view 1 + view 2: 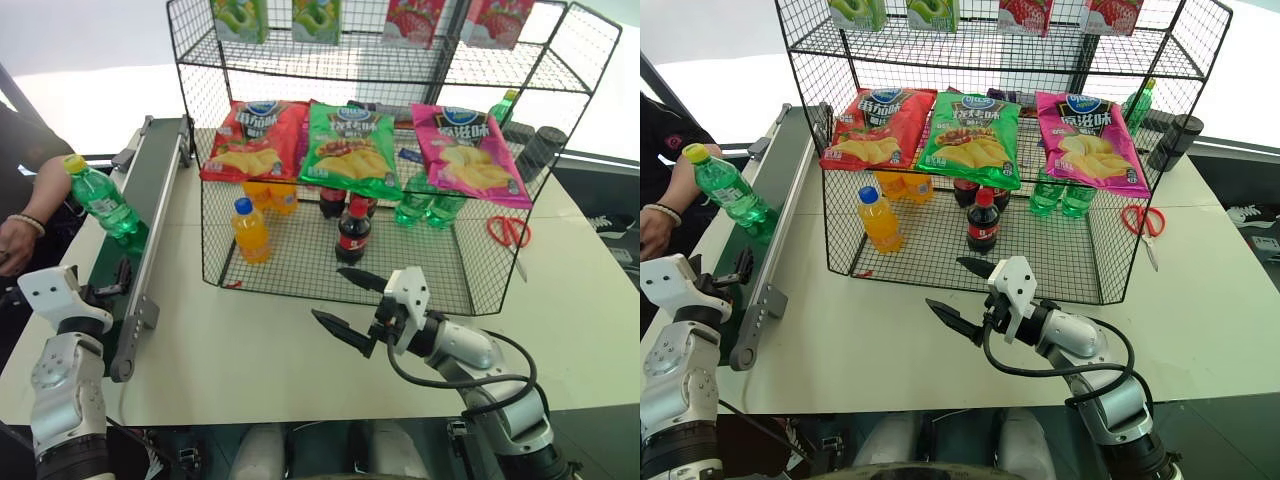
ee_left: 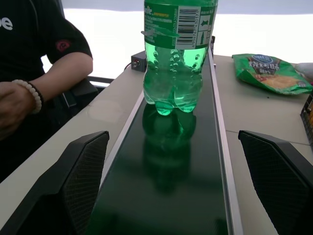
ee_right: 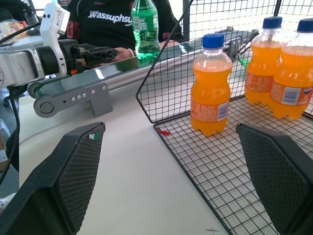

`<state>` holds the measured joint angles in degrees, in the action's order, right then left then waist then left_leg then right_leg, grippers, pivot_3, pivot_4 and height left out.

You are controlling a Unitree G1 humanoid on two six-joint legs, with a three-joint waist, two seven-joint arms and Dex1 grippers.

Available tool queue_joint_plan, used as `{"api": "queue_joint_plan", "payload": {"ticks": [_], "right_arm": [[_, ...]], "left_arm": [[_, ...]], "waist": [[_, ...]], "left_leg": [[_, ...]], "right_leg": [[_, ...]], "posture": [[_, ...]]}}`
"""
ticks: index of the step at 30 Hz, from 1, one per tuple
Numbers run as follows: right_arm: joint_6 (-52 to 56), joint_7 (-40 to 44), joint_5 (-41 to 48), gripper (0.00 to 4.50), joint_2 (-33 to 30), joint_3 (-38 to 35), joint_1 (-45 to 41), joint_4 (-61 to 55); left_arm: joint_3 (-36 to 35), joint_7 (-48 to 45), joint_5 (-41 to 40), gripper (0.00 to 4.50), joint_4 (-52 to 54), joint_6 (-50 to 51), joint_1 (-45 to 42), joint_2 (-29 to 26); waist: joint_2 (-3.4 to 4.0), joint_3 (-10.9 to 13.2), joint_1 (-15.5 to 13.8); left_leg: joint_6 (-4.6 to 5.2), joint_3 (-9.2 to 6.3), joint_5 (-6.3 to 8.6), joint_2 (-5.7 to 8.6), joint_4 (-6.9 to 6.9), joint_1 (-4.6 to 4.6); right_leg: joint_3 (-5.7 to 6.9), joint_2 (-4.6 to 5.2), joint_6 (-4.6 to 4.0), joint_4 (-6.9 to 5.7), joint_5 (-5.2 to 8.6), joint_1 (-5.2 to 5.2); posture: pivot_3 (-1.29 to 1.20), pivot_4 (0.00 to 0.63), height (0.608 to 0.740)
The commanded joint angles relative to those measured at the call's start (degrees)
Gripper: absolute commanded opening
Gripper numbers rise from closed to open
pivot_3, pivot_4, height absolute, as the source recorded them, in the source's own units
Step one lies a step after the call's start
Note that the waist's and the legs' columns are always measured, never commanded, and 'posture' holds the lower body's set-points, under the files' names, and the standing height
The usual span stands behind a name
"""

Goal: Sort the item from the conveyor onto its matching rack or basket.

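Translucent green ribbed bottle (image 2: 173,73), upright

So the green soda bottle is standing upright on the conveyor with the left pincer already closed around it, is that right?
Not quite. The green soda bottle does stand upright on the conveyor, but the left pincer is open and short of it, as the left wrist view shows.

I see red-handled scissors (image 1: 510,231) on the cream table (image 1: 280,350) near its right edge, a black cylindrical cup (image 1: 541,150) toward the far right corner, and a person's forearm (image 1: 40,190) at the left edge.
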<state>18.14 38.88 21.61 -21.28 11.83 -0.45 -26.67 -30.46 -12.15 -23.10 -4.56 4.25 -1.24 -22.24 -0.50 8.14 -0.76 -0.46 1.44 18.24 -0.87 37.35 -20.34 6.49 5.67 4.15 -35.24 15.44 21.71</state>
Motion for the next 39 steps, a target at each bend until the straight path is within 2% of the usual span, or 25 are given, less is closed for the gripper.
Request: {"api": "queue_joint_plan", "payload": {"ticks": [1, 25, 28, 29, 30, 31, 39], "right_arm": [[-0.68, 0.47, 1.22, 4.47, 0.46, -0.42, -0.47, -0.68], [-1.36, 2.01, 1.14, 4.47, 0.89, -0.34, -0.88, 0.44], [-1.1, 2.12, 1.13, 4.5, 0.95, -0.18, -1.09, 0.21], [-0.94, 2.07, 1.14, 4.5, 0.98, -0.15, -1.16, 0.06], [-0.75, 1.99, 1.16, 4.5, 0.99, -0.13, -1.22, -0.13], [-0.59, 1.92, 1.18, 4.5, 0.99, -0.12, -1.27, -0.29], [-0.5, 1.44, 0.72, 4.5, 0.34, -1.15, -1.93, -0.44]], "left_arm": [[-1.96, 0.83, 0.9, 4.5, -0.14, -2.93, -0.96, -1.22], [-2.22, 1.05, 1.77, 4.5, -3.96, -5.57, -2.04, -2.49], [-2.11, 0.51, 1.15, 3.66, -3.96, -5.56, -1.86, -1.89], [-2.04, 0.46, 1.13, 3.12, -3.86, -5.55, -1.75, -1.73], [-1.98, 0.51, 1.19, 2.8, -3.78, -5.56, -1.63, -1.69], [-1.93, 0.61, 1.32, 2.69, -3.7, -5.54, -1.54, -1.71], [-2.37, -3.13, -1.68, 2.69, 1.4, -5.49, -1.76, -3.59]], "waist": [[-0.01, 0.0, 0.01], [-0.02, -0.01, 0.05], [-0.02, -0.01, 0.05], [-0.02, -0.01, 0.04], [-0.02, -0.01, 0.02], [-0.02, -0.01, 0.0], [-0.16, 0.03, 0.02]], "left_leg": [[0.0, 0.0, 0.0, 0.0, 0.0, 0.0], [0.0, 0.01, 0.0, 0.0, -0.03, -0.01], [0.0, 0.01, 0.0, 0.0, -0.03, -0.01], [0.0, 0.01, 0.0, 0.0, -0.03, 0.0], [0.0, 0.01, 0.0, 0.0, -0.03, -0.01], [0.0, 0.01, 0.0, 0.0, -0.03, -0.01], [-0.01, 0.0, 0.0, 0.0, -0.03, -0.03]], "right_leg": [[0.0, 0.0, 0.0, 0.0, 0.0, 0.0], [0.01, 0.03, 0.0, 0.0, 0.0, 0.03], [0.01, 0.03, 0.0, 0.0, 0.0, 0.03], [0.01, 0.04, 0.0, 0.0, 0.0, 0.03], [0.01, 0.04, 0.0, 0.0, 0.0, 0.03], [0.01, 0.05, 0.0, 0.0, 0.0, 0.03], [0.03, 0.07, 0.0, 0.01, 0.0, 0.05]], "posture": [[0.0, 0.15, 0.732], [0.0, 0.15, 0.732], [0.0, 0.15, 0.732], [0.0, 0.15, 0.732], [0.0, 0.15, 0.732], [0.0, 0.15, 0.732], [0.0, 0.15, 0.732]]}}
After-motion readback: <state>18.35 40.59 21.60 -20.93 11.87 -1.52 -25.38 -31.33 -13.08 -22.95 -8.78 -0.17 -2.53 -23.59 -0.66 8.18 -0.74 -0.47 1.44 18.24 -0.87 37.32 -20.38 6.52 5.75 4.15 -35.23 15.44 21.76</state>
